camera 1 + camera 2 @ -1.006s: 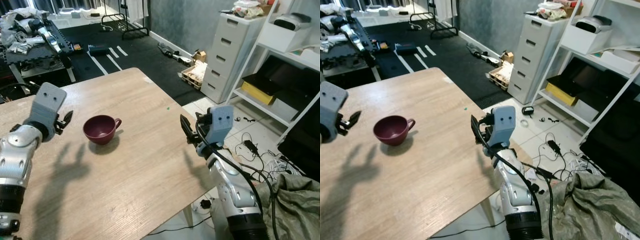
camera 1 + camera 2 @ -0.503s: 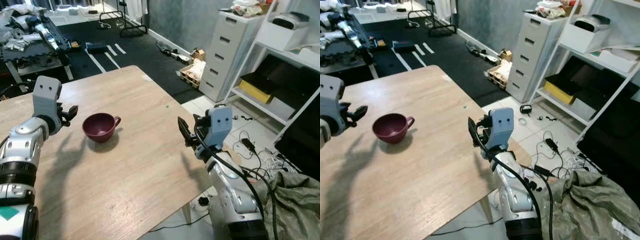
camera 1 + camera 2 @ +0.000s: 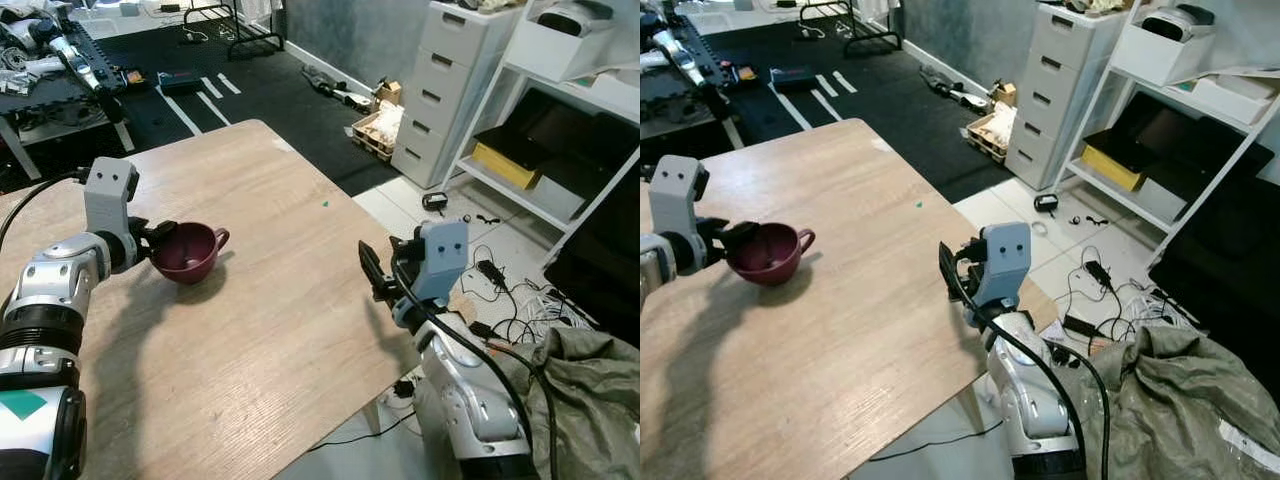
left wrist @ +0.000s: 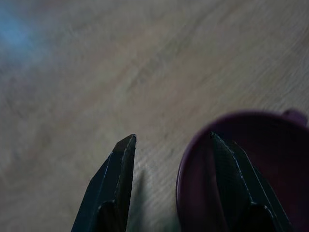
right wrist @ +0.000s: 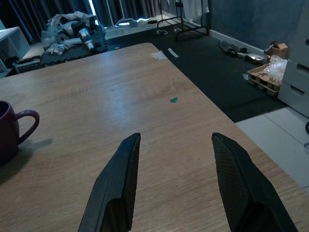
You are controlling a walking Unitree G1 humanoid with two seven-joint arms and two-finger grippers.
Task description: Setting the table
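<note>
A light wooden table [image 3: 260,330] stands on pale floor tiles [image 3: 420,215] beside black floor mats [image 3: 250,100]. A white drawer unit [image 3: 455,90] and white shelving [image 3: 560,130] line a grey wall [image 3: 350,30]. Cables [image 3: 500,290] and an olive cloth [image 3: 590,400] lie on the floor.

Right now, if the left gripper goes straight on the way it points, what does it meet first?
The left gripper is open and meets the maroon cup at once: one finger is already inside the bowl, the other outside the rim. Going on, the rim wall would probably slide deeper between them.
</note>
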